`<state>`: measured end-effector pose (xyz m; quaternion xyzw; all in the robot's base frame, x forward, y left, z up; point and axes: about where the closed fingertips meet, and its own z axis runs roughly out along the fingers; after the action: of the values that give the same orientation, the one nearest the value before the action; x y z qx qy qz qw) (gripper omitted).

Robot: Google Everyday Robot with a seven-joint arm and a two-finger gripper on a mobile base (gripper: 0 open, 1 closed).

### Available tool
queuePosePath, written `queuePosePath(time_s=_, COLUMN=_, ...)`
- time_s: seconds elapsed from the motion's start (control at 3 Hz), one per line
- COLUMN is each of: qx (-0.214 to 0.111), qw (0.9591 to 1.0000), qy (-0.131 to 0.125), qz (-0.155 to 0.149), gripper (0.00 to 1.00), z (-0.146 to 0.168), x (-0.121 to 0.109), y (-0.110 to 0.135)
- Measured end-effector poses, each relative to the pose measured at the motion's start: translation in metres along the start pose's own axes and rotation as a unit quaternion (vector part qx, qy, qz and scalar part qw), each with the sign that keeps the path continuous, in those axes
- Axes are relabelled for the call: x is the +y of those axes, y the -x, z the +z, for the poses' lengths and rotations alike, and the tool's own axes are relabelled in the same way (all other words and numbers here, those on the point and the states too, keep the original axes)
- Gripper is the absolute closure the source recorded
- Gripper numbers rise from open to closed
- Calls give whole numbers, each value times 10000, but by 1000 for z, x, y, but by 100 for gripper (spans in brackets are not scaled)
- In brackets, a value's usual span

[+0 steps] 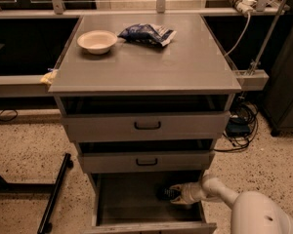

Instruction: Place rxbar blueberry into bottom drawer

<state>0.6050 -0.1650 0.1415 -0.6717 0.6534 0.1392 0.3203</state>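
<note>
The rxbar blueberry [164, 193] shows only as a small dark, near-black shape with a faint pale fleck. No brand or lettering on it can be read. It sits inside the open bottom drawer [122, 204], over the grey floor toward the drawer's 3 o'clock side. The pale gripper [174, 195] reaches in from 3 o'clock, and the bar is right at its tip, on its 9 o'clock side. Whether the gripper is clamped on the bar or loose I cannot tell. The bar's long axis seems to run roughly from 9 to 3 o'clock, though the shadow makes that uncertain. On the cabinet top [146, 69], a blue-and-white snack bag [146, 33] lies at 12 o'clock and a bowl [97, 41] at 10 o'clock.
</note>
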Motion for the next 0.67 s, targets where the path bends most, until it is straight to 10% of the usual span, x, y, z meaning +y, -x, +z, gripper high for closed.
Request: queuePosePath(time_s=0.67, qx=-1, qw=10000, qy=1, qz=0, gripper=0, z=0, x=0, y=0)
